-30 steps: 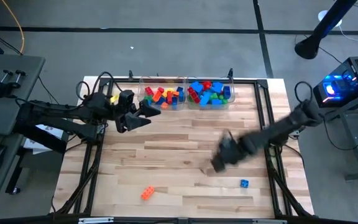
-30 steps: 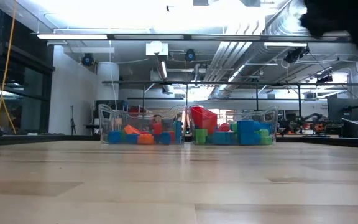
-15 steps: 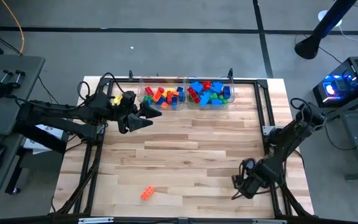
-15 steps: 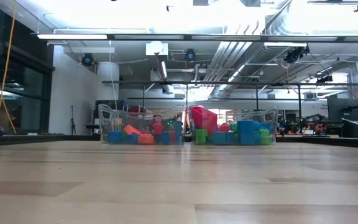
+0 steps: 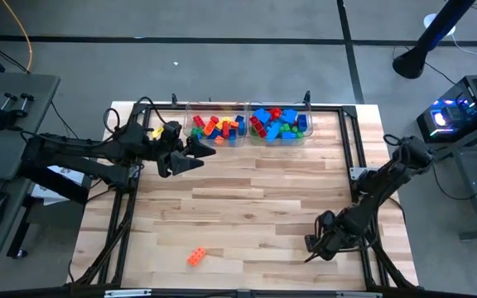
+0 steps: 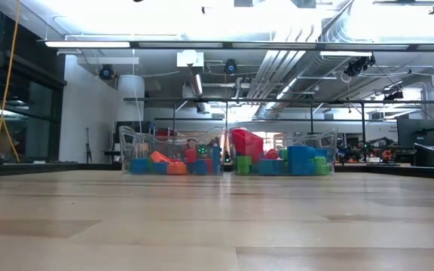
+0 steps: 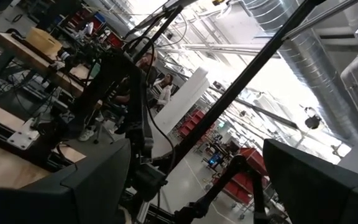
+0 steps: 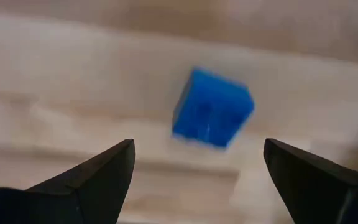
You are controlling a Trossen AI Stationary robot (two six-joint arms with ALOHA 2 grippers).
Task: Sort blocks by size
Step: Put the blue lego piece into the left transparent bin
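— Two loose pieces are on the wooden table (image 5: 247, 199): a small blue plastic studded cube (image 8: 212, 108) under the right gripper (image 5: 315, 247), near the front right corner, and an orange studded brick (image 5: 196, 257) lying well apart at the front.

— Will the cube be hard to lift?

— I'd judge not. It looks light, stiff and a bit slick, so the fingers should close square on two flat side faces, not on the corners. The right gripper stands spread wide, with the cube between its fingers (image 8: 92, 180) but not touching.

— And the left gripper (image 5: 195, 154)?

— Also gaping, holding nothing, waiting beside the two clear plastic bins (image 5: 303, 132) of sorted bricks at the back.
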